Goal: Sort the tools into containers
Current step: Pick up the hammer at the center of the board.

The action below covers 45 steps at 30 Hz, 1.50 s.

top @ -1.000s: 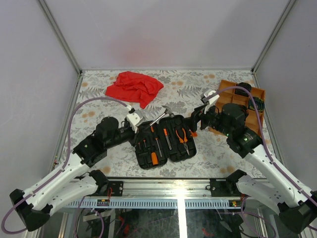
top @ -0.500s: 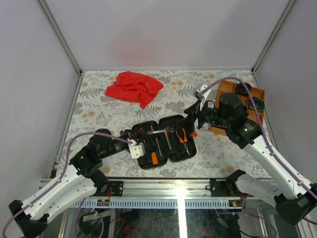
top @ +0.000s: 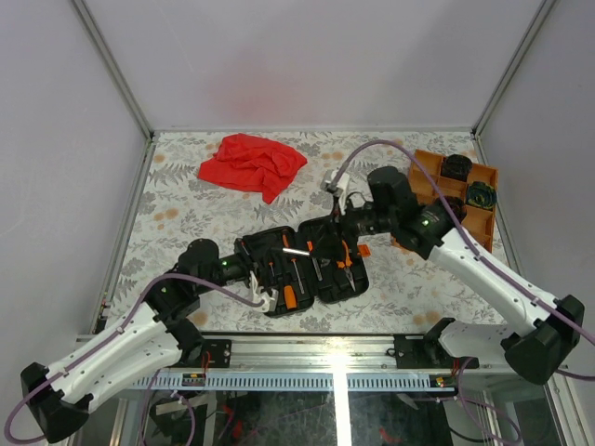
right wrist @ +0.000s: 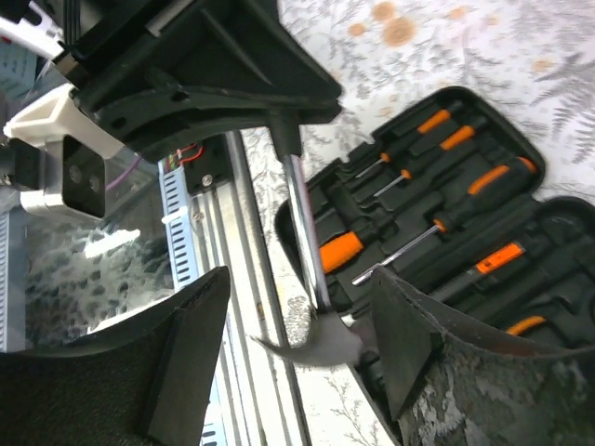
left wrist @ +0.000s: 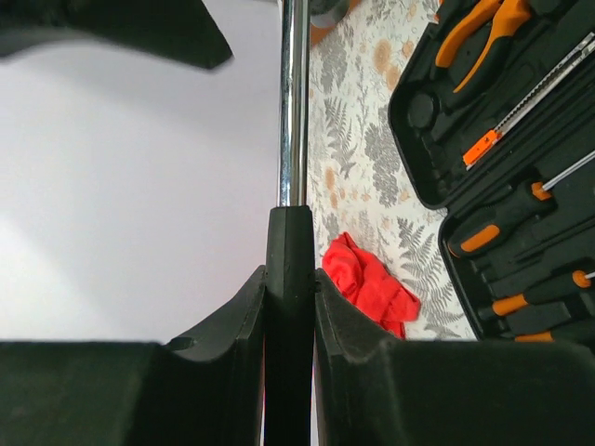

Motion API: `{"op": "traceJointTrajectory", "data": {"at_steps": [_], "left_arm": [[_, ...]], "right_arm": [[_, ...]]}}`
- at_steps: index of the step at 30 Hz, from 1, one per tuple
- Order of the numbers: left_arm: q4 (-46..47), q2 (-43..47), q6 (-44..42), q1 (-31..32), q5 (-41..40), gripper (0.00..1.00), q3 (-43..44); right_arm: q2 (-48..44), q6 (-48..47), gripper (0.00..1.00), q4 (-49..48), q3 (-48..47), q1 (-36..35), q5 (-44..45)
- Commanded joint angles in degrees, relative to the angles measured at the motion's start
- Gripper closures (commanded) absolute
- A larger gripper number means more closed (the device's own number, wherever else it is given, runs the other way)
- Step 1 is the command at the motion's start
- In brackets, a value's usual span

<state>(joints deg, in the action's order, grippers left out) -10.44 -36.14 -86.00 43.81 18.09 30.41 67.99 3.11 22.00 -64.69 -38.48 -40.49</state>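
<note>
The left gripper (left wrist: 289, 274) clamps the hammer (left wrist: 294, 111) by its black handle over the open tool case (top: 325, 290) at the centre of the overhead view. The right gripper (right wrist: 302, 307) has its fingers apart, flanking the steel head.

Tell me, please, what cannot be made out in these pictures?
Left wrist view: the hammer has its head cut off by the top edge.
Left wrist view: the pliers are partly cut off by the top edge.
Top view: the orange tray is partly covered by the right arm.
Right wrist view: the case is cut off by the right edge.
</note>
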Motion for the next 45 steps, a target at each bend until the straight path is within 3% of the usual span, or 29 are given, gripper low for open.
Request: {"op": "traceJointTrajectory", "data": {"at_steps": [1, 7, 11, 13, 20, 22, 28, 32, 41, 45], "left_arm": [[10.8, 0.5, -5.9, 1.7, 1.9, 1.00, -1.2], [10.7, 1.1, -6.2, 3.3, 2.3, 1.00, -1.5], [10.8, 1.5, -6.1, 3.9, 2.9, 1.00, -1.9], [10.8, 1.5, -6.0, 4.1, 2.4, 1.00, -2.1], [11.8, 1.4, -4.2, 4.5, 1.6, 1.00, -2.5], [12.0, 1.7, -3.5, 4.4, 1.6, 0.92, -2.5], [11.8, 2.8, -2.1, 4.4, 1.6, 0.57, -2.6], [10.1, 2.9, -1.8, 4.4, 2.8, 0.54, -2.2], [9.4, 1.9, 0.9, 4.5, 0.1, 0.46, -2.3], [9.6, 2.3, 6.7, 4.5, -0.2, 0.46, -2.3]], "right_arm": [[3.8, -2.8, 0.32, 1.9, -4.8, -6.3, 0.9], [8.1, -3.6, 0.32, 2.5, -5.9, -7.3, 1.3], [11.6, -5.0, 0.37, 4.8, -6.9, -7.6, 1.8], [12.7, -5.5, 0.45, 5.5, -7.1, -7.9, 1.6], [12.5, -5.8, 0.94, 4.4, -6.9, -8.2, 0.1], [11.3, -5.6, 1.00, 3.5, -6.4, -8.2, 0.8], [9.1, -3.5, 1.00, 2.4, -5.2, -8.3, 5.3], [9.4, -0.8, 1.00, 4.4, -6.4, -8.2, 12.4], [5.3, 10.9, 1.00, 6.2, -3.7, -8.0, 47.9], [1.8, 12.4, 1.00, 3.6, 0.1, -7.9, 55.5]]}}
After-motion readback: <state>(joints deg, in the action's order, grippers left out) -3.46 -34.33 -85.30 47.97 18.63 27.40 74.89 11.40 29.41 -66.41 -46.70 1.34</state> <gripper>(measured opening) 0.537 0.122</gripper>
